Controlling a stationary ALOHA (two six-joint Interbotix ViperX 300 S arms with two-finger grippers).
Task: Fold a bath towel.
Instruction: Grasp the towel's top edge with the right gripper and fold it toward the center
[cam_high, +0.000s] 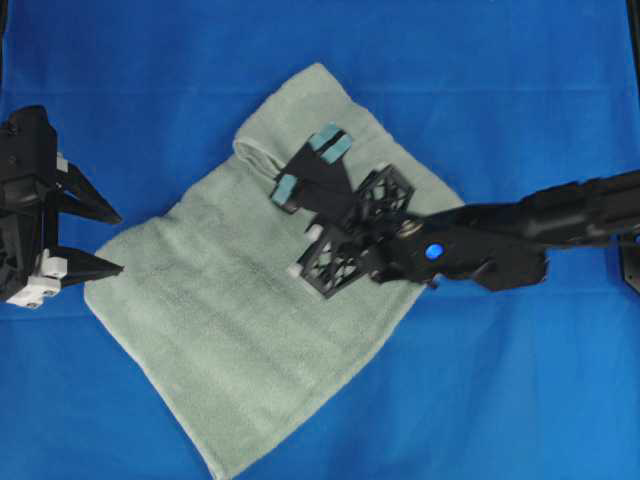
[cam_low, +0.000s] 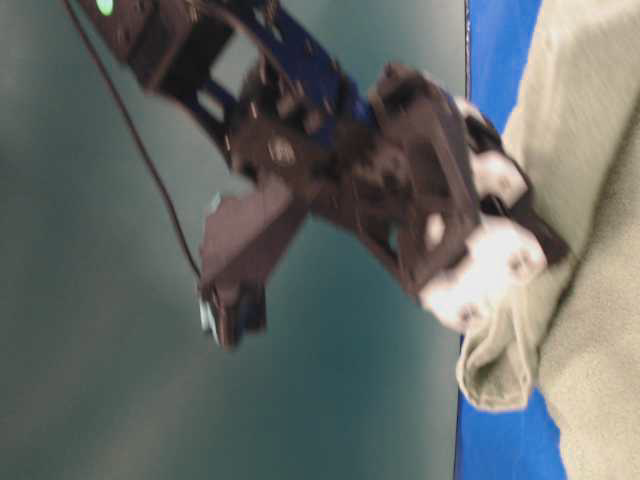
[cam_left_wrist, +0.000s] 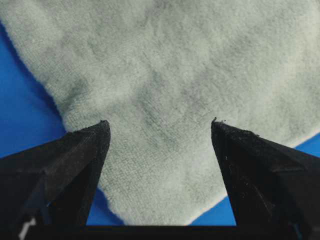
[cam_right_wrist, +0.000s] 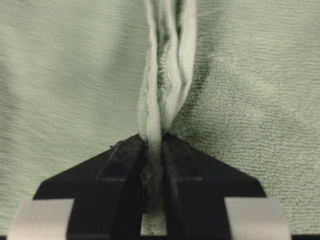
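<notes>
Right end effector carrying a pinched towel edge across the towel, mid-fold.

The towel (cam_high: 230, 310) lies on a blue-covered table (cam_high: 520, 80), long axis diagonal from upper right to lower left. The right end effector (cam_high: 312, 168) is clamped on bunched hems. The left end effector (cam_high: 118, 240) hovers spread wide at the left corner. Next, probably, lay the edge down squarely.

No text, label, brand or number is readable — anywhere.
</notes>
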